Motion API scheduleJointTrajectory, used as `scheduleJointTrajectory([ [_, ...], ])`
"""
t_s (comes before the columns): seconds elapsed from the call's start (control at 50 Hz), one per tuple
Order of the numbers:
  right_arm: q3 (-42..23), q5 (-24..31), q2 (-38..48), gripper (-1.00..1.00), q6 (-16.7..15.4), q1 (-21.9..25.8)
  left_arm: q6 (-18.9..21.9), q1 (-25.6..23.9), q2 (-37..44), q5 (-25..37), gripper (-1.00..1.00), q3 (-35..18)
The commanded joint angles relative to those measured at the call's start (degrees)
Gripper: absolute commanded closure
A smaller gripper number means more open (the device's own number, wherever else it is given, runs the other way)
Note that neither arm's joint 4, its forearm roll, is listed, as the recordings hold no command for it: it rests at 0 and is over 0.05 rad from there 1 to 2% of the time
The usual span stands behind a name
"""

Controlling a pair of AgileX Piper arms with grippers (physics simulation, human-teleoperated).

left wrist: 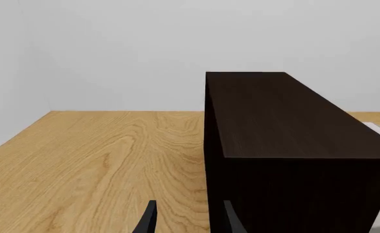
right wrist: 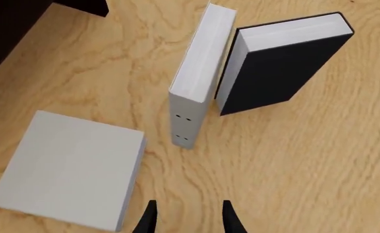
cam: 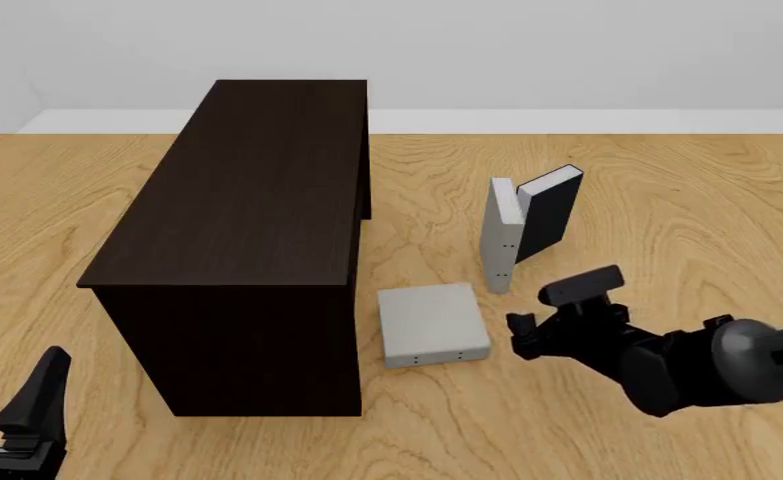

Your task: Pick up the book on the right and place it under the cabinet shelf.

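Note:
Two near-identical light-grey books with white page edges lie right of the dark cabinet shelf (cam: 244,220). One lies flat (cam: 431,325) beside the cabinet's front corner, with two dots at its near edge. The other stands upright (cam: 502,235), next to a black-covered book (cam: 551,212). I cannot tell which grey one is the task's book. My right gripper (cam: 522,335) is open and empty, just right of the flat book. In the right wrist view its fingertips (right wrist: 149,218) point at bare table between the flat book (right wrist: 70,170) and the upright one (right wrist: 193,82). My left gripper (cam: 31,410) is open, front left of the cabinet (left wrist: 293,145).
The wooden table (cam: 658,200) runs back to a white wall. The cabinet stands lengthwise on the left half, and its open underside does not show in the front view. Bare wood lies left of it in the left wrist view (left wrist: 99,160).

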Motion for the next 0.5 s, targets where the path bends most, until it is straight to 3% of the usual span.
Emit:
scheduleJointTrajectory([
  [0.02, -2.5, -1.0, 3.6, -1.0, 3.2, 2.5, 0.0, -0.1, -0.1, 0.1, -1.0, 0.1],
  [0.5, -4.9, -1.2, 7.3, -1.0, 3.1, 6.0, -0.1, -0.1, 0.2, -0.2, -1.0, 0.2],
])
